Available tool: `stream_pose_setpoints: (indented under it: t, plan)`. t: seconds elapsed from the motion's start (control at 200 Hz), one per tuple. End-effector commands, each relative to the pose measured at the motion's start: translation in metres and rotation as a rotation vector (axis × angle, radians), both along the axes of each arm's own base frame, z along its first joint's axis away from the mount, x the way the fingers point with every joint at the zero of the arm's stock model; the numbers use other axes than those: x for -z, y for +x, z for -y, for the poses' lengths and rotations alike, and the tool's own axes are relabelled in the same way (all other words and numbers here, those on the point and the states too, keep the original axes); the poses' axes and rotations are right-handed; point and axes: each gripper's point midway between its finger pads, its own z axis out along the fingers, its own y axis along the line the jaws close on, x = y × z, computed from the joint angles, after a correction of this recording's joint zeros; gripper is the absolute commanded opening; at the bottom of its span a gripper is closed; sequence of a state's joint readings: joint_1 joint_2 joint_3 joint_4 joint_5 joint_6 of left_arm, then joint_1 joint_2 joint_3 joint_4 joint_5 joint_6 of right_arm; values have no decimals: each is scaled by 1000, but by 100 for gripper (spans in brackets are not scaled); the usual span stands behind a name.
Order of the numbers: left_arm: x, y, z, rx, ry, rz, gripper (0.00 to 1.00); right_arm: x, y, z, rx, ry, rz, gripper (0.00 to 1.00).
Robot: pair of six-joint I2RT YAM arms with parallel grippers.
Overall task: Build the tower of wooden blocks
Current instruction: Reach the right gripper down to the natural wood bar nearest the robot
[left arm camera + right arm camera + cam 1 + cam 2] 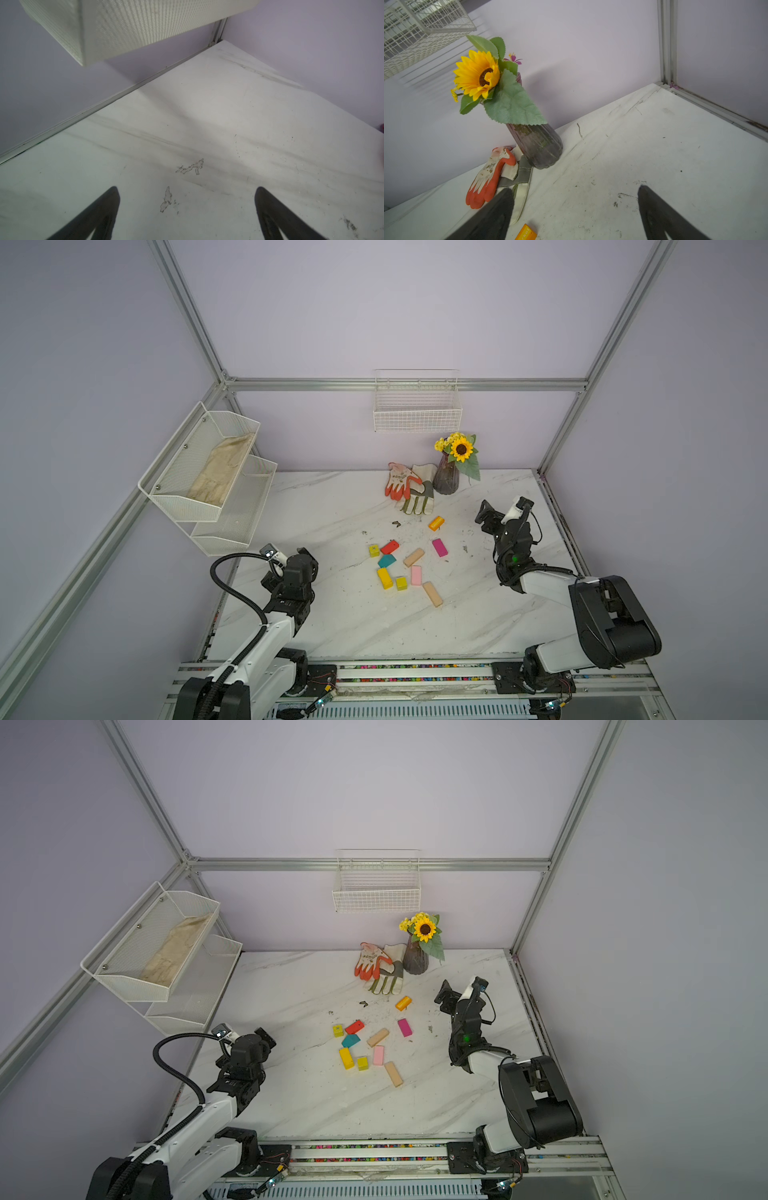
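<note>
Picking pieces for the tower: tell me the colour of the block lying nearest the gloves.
It is an orange block, seen best in a top view.

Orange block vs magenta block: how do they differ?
The orange block lies farther back, close to the gloves; the magenta block lies nearer the front. In both top views the orange block slants up to the right, the magenta block down to the right. Both are short bars lying flat on the table, neither held.

- A sunflower vase [446, 483] is set far on the table [332, 614].
- An orange glove [400, 483] is laid over a pale glove [417, 502] beside it.
- A wire basket [417, 416] and a mesh rack [195, 485] are hung on the walls.
</note>
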State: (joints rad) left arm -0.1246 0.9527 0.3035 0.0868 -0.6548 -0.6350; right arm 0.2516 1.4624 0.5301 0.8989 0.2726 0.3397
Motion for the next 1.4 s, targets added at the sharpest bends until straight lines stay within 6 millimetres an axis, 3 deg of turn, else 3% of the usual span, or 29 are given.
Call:
stream_pose_setpoints:
  t: [0.0, 0.2, 0.31, 0.415, 0.645, 0.835, 1.025, 1.16, 1.355, 1.395]
  plan:
    - [-44, 26, 10, 55, -30, 113, 100, -17, -5, -12, -16, -42, 60, 93]
    - [-46, 37, 28, 176, -29, 133, 99, -21, -10, -27, -61, -69, 53, 87]
    - [-46, 40, 31, 197, -28, 127, 100, -10, -26, -36, -126, 46, -34, 87]
    - [-45, 42, 32, 201, -28, 121, 100, 0, -45, -75, -285, 122, -90, 84]
    - [-45, 43, 32, 202, -27, 113, 100, 20, -98, -152, -423, 41, -254, 77]
    - [-44, 43, 32, 202, -28, 111, 100, 57, -153, -175, -509, 26, -403, 71]
    - [-44, 42, 33, 209, -33, 113, 100, 103, -194, -182, -544, -52, -575, 66]
    - [-43, 43, 34, 212, -32, 109, 100, 118, -206, -190, -565, -88, -621, 63]
    - [-43, 44, 34, 211, -31, 106, 100, 135, -202, -196, -534, -162, -673, 59]
    - [-43, 43, 33, 209, -31, 105, 100, 146, -202, -195, -521, -195, -701, 57]
